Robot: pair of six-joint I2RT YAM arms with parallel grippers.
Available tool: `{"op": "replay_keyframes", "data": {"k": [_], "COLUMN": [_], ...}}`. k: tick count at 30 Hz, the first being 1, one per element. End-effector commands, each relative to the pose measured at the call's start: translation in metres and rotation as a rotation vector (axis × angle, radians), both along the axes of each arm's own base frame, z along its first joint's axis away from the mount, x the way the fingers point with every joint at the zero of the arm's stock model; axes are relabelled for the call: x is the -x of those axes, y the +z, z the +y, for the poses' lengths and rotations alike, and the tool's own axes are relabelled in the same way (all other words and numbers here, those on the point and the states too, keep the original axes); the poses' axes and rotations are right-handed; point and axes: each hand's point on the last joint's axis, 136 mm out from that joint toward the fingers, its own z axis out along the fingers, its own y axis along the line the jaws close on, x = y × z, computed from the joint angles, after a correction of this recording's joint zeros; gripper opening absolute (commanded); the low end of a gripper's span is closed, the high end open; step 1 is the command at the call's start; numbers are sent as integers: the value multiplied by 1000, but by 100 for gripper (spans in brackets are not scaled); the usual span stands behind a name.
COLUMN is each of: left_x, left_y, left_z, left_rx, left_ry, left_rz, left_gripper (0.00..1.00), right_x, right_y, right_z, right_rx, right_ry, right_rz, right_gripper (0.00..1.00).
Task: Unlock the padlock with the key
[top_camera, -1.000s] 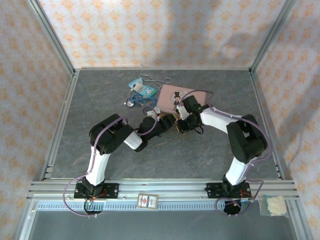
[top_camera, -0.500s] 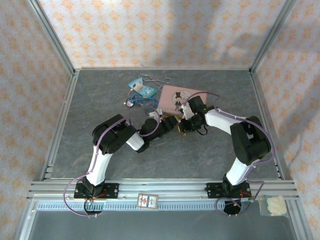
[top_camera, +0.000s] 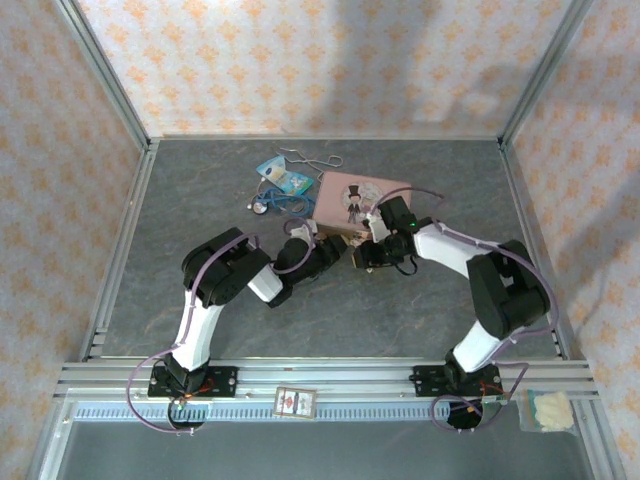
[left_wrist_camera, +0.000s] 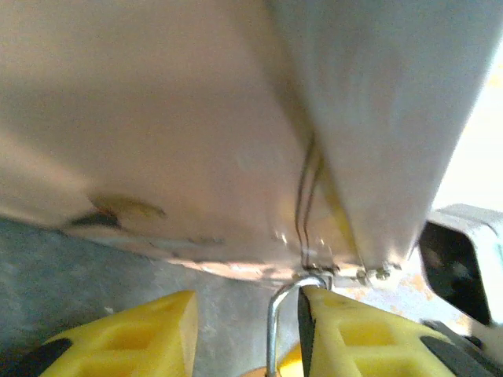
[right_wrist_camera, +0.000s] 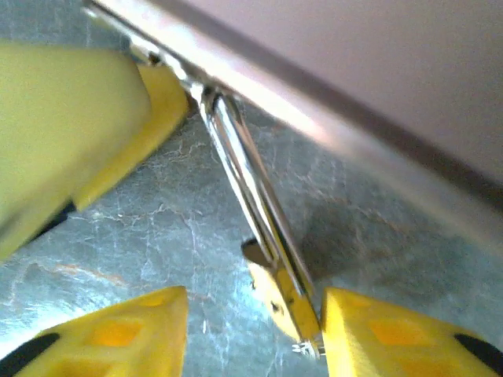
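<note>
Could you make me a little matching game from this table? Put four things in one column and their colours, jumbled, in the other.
Things:
1 tin box
2 padlock body
3 shackle
4 clutter left of the box

Colours:
A brass-gold
B blue
C pink
D silvery

Pairs: 1-C, 2-A, 3-D, 4-B

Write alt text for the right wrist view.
A small brass padlock sits between the yellow fingertips of the open right pincer, its thin silvery shackle hooked to the edge of the pink tin box; grey table beneath.
</note>
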Motion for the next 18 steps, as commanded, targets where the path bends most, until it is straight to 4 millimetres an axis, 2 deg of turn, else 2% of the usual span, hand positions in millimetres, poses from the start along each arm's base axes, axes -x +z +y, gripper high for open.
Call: {"op": "replay_keyframes", "data": {"k": [1, 4, 6, 10, 12, 14, 18], "left_x": [-1, 2, 4, 4, 3, 1, -9], "left_y": [23, 28, 30, 31, 30, 28, 29], "left_z": [3, 10, 17, 27, 27, 26, 29], "left_rx": [-13, -10, -6, -8, -22, -37, -42], "left_ry": [-4, 16, 42, 84, 81, 72, 74], "left_rz": [-55, -57, -54, -51, -47, -45, -64], "left_gripper": [38, 40, 41, 43, 43, 44, 45], "right_x": [-12, -22, -36, -75, -97, -115, -143], "right_y": [43, 84, 107, 136, 143, 141, 114], "right_z": [-6, -11, -23, -52, -60, -60, -44], "right_rx": [-14, -39, -11, 97, 141, 170, 198], "right_ry": [-76, -134, -218, -411, -471, -497, -474], "right_rz": [-126, -234, -316, -479, -546, -571, -501], "right_gripper": [55, 63, 65, 71, 72, 72, 67]}}
